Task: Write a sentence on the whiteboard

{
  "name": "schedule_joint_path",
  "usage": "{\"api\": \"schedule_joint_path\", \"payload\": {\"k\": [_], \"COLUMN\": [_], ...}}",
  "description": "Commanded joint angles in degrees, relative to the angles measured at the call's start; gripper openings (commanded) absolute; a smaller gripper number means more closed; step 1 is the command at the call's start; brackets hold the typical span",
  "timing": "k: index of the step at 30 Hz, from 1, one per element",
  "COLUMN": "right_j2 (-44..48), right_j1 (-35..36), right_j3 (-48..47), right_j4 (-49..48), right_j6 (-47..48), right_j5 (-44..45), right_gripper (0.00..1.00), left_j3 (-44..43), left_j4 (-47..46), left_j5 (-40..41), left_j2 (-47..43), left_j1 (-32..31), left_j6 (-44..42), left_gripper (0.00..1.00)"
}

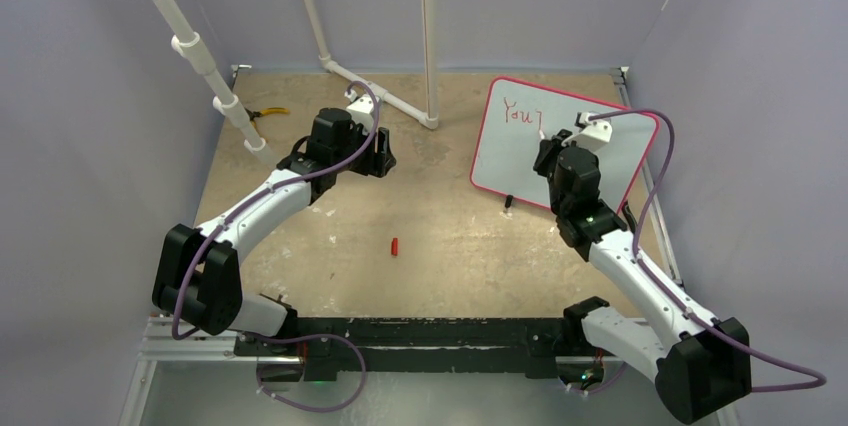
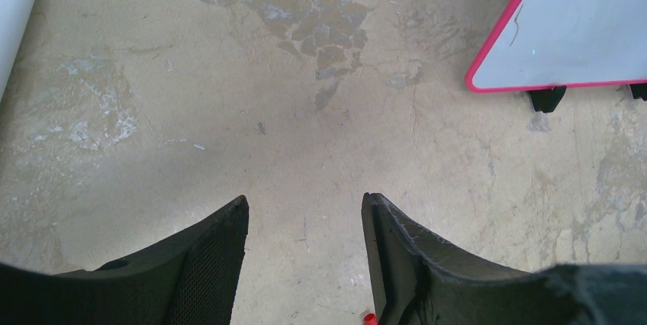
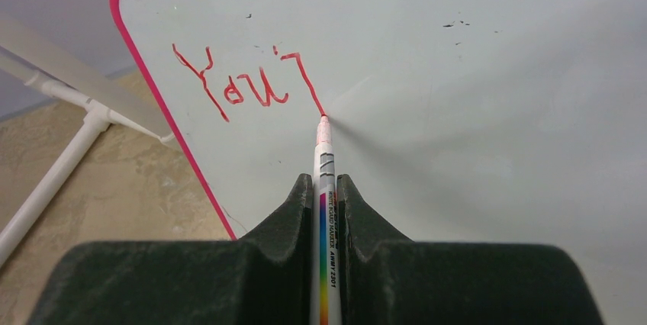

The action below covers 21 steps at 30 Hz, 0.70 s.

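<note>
Two arms work over a worn, blotchy tan table (image 1: 450, 236), and the whiteboard (image 1: 510, 151) stands at about 2 o'clock on it in the top view. It is a smooth white rectangle with a thin pink-red frame and rounded corners, propped at a tilt on small black feet (image 2: 547, 98). The sentence (image 3: 236, 85) so far reads "You'" in thin red strokes near the board's 10 o'clock corner, followed by a hooked stroke like a 7. The right gripper (image 3: 324, 181) is clamped on a slim white marker (image 3: 324, 157) with a rainbow stripe. The marker's long axis runs 6 to 12 o'clock in the right wrist view, and its pink tip touches the lower end of that last stroke. The left gripper (image 2: 305, 201) hangs over bare table at about 11 o'clock, well apart from the board, its dark textured fingers (image 2: 221, 256) spread wide and holding nothing. A small red piece (image 1: 395, 246) lies near the table's centre.
</note>
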State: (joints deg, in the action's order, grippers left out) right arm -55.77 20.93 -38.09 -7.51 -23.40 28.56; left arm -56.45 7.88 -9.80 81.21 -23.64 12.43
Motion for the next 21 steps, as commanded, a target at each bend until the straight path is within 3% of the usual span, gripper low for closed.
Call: {"api": "schedule_joint_path", "payload": {"k": [1, 21], "right_j2": [0.75, 0.93], "right_j1": [-0.10, -0.15], "right_j3": [-1.24, -2.93], "right_j4": [-1.96, -4.08], "right_j6": [-0.26, 1.18], "right_j5": [0.10, 2.58], "right_gripper": [0.00, 0.00], "left_j3": [-0.25, -0.19], "left_j4": [-0.96, -1.08], "left_j5": [-0.74, -0.81], "left_j2": [-1.49, -1.06], "left_j1": [-0.09, -0.08], "left_j6": [-0.37, -0.38], "left_gripper": [0.56, 0.56]}}
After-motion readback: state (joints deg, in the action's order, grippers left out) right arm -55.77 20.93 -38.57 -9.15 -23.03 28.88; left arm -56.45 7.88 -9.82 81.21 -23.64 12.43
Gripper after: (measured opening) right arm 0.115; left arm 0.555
